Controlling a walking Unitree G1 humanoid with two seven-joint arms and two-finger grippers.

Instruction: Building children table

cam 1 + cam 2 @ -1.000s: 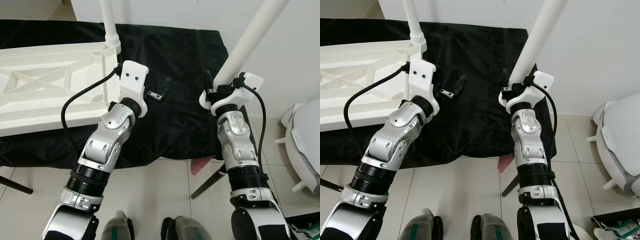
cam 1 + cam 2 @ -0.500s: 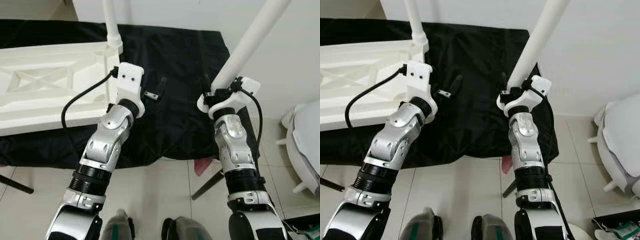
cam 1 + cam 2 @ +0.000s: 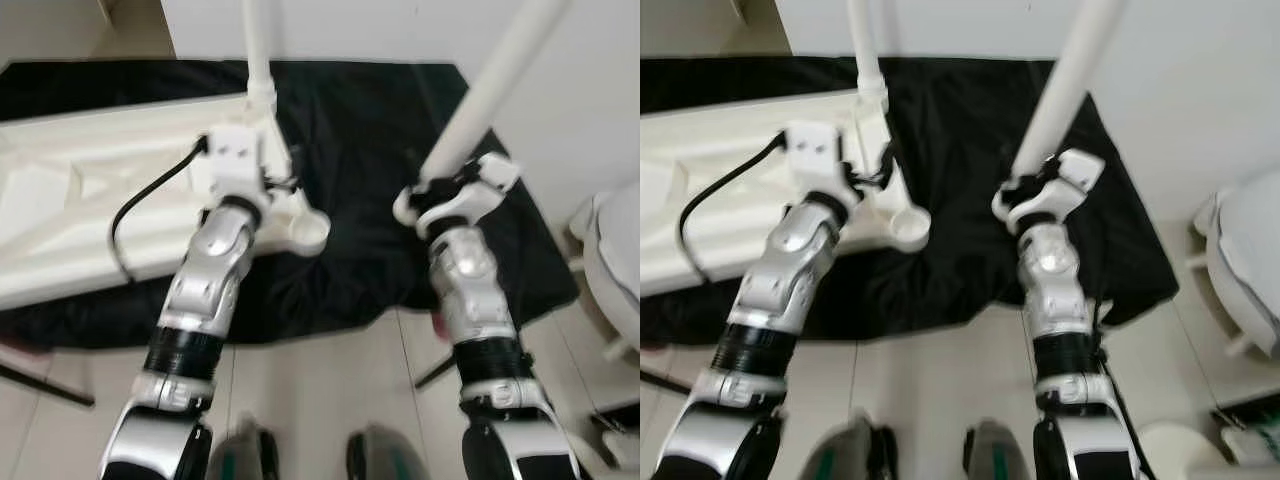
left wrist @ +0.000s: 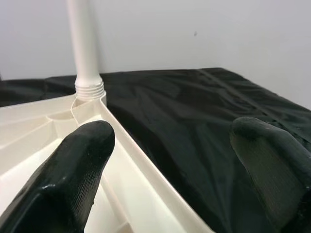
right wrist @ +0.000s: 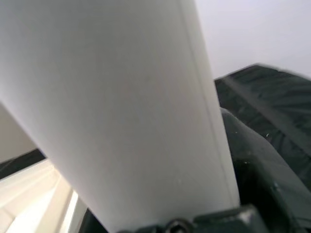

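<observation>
2 white legs are in view. 1 leg (image 3: 258, 50) stands upright, seated in the far right corner socket of the tabletop (image 3: 90, 200), as the left wrist view also shows. The tabletop is white plastic, lies upside down with its ribbed underside up, and rests on a black cloth (image 3: 370, 150) that covers the worktop. Its near right corner carries a round socket (image 3: 310, 232) with nothing in it.

Left pincer (image 4: 170, 160): open, its 2 black fingers (image 4: 73, 174) spread wide. It sits at the right edge of the tabletop; 1 finger is over the white ribbing, the other over the black cloth, with the tabletop's rim running between them. Contact with the rim cannot be confirmed. The silver left arm (image 3: 205, 290) reaches up from the near side, a black cable (image 3: 140, 210) looping off its wrist over the tabletop.

Right pincer (image 3: 425, 190): closed on the 2nd leg (image 3: 490, 85), gripping its lower end. That leg is held above the right part of the cloth, tilted, its upper end leaning to the far right and running out of frame. It is well apart from the tabletop. In the right wrist view the leg's white tube lies close against the camera.

Pale tiled floor (image 3: 330, 380) lies near the worktop. Head views are blurred.
</observation>
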